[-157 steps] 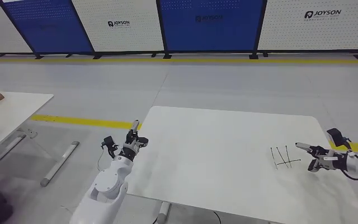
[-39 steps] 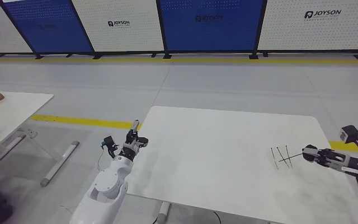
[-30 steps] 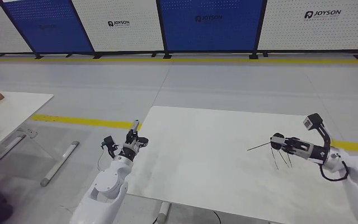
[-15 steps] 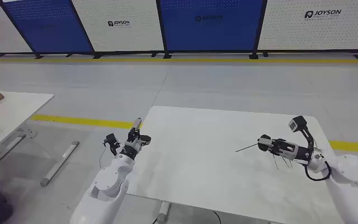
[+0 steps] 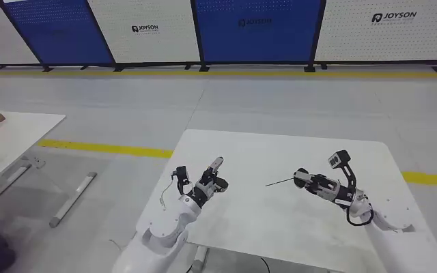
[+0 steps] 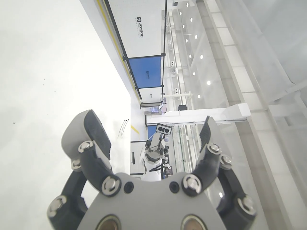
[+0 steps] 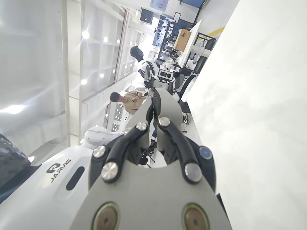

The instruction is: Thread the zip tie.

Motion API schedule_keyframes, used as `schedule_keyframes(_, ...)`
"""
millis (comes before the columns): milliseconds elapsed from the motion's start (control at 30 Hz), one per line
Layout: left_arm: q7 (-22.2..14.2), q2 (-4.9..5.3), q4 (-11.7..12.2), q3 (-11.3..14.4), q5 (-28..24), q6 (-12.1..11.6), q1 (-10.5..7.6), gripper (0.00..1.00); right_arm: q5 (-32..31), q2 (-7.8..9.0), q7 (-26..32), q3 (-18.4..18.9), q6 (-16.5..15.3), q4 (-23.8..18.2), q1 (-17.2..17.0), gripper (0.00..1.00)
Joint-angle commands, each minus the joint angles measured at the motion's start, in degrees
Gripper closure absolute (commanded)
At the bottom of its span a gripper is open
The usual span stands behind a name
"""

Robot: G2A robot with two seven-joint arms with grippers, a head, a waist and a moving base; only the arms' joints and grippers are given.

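One zip tie [image 5: 280, 182] juts from the right claw [image 5: 298, 177], clamped on it; left claw [image 6: 150, 130] gapes apart.

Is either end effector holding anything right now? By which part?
Yes: the right end effector is shut on the zip tie at one end; head or tail, can't tell. The left end effector is open, empty.

The counter [image 5: 273, 153] is plain white; the zip tie [image 5: 280, 181] over it is a thin black line, as are the spare ties [image 6: 124, 126]. The left pincer [image 6: 148, 117] has pale grey fingers [image 6: 73, 135] with black ribbed pads [image 6: 99, 130] and black links, and the right pincer [image 7: 153, 99] is likewise grey and black. At 12 o'clock stand panels [image 5: 256, 31], blue and dotted white by turns, and a yellow stripe [image 5: 102, 147] crosses the grey floor [image 5: 136, 109] at 9 o'clock.
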Motion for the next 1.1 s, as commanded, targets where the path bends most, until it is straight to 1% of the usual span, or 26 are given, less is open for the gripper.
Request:
schedule_keyframes(0, 0.0, 0.01, 0.0, -0.1, 0.0, 0.0, 0.04, 0.0, 0.0, 0.0, 0.0, 0.0, 0.0, 0.0, 0.0, 1.0)
schedule_keyframes(167, 0.0, 0.01, -0.1, -0.1, 0.2, -0.2, -0.01, 0.0, 0.0, 0.0, 0.0, 0.0, 0.0, 0.0, 0.0, 1.0)
schedule_keyframes(200, 0.1, 0.01, 0.1, 0.0, 0.9, -0.8, -0.08, 0.0, 0.0, -0.02, -0.5, 0.0, 0.0, -0.1, -0.1, 1.0)
schedule_keyframes(233, 1.0, -0.02, 0.3, 0.2, 2.2, -1.5, -0.1, 0.0, -0.2, -0.14, -2.1, -0.1, 0.0, -0.6, -0.6, 1.0)
schedule_keyframes(267, 1.9, -0.14, 0.5, 1.3, 3.9, -2.4, -0.2, 0.0, -0.2, -0.44, -4.2, -0.4, 0.0, -1.5, -1.1, 1.0)
schedule_keyframes(333, 2.6, -0.41, 1.2, 3.6, 6.0, -2.7, -0.92, 0.0, 0.0, -1.07, -6.8, -1.1, 0.0, -2.4, -1.7, 1.0)
schedule_keyframes(367, 2.5, -0.56, 1.6, 5.1, 7.0, -2.6, -1.47, 0.0, -0.6, -1.42, -8.0, -1.6, 0.0, -2.7, -1.8, 1.0)
schedule_keyframes(400, 1.9, -0.78, 2.1, 7.2, 8.0, -2.1, -2.39, 0.0, -2.1, -1.95, -10.2, -2.3, 0.0, -3.4, -1.9, 1.0)
schedule_keyframes(467, 1.5, -1.13, 3.2, 9.9, 9.5, -1.3, -3.89, 0.0, -3.1, -2.78, -12.5, -3.0, 0.0, -4.1, -2.2, 1.0)
schedule_keyframes(500, 1.3, -1.36, 3.8, 11.4, 9.7, -0.9, -4.7, 0.0, -4.2, -3.21, -14.0, -3.2, 0.0, -4.2, -2.3, 1.0)
schedule_keyframes(533, 1.0, -1.68, 4.7, 13.1, 9.7, -0.4, -5.92, 0.0, -5.6, -3.83, -15.5, -3.8, 0.0, -4.3, -2.5, 1.0)
schedule_keyframes(600, 1.2, -2.23, 6.1, 15.0, 7.8, -0.2, -7.53, 0.0, -7.4, -4.72, -17.0, -4.9, 0.0, -3.1, -2.5, 1.0)
schedule_keyframes(633, 1.5, -2.54, 6.7, 15.5, 5.7, -0.3, -8.3, 0.0, -7.4, -4.72, -17.0, -4.9, 0.0, -3.1, -2.5, 1.0)
schedule_keyframes(933, 1.5, -2.54, 6.7, 15.5, 5.7, -0.3, -8.3, 0.0, -7.4, -4.72, -17.0, -4.9, 0.0, -3.1, -2.5, 1.0)
schedule_keyframes(1000, 0.6, -2.71, 6.8, 15.8, 3.3, -0.5, -8.44, 0.0, -7.4, -4.74, -17.2, -4.9, 0.0, -3.2, -2.6, 1.0)
schedule_keyframes(1033, 0.7, -2.82, 7.0, 15.6, 1.9, -0.7, -8.82, 0.0, -7.5, -4.83, -17.9, -5.0, 0.1, -3.8, -3.0, 1.0)
schedule_keyframes(1067, 1.4, -3.06, 7.2, 15.4, -0.3, -1.9, -9.24, 0.0, -7.4, -4.98, -18.5, -5.3, 0.1, -4.3, -3.2, 1.0)
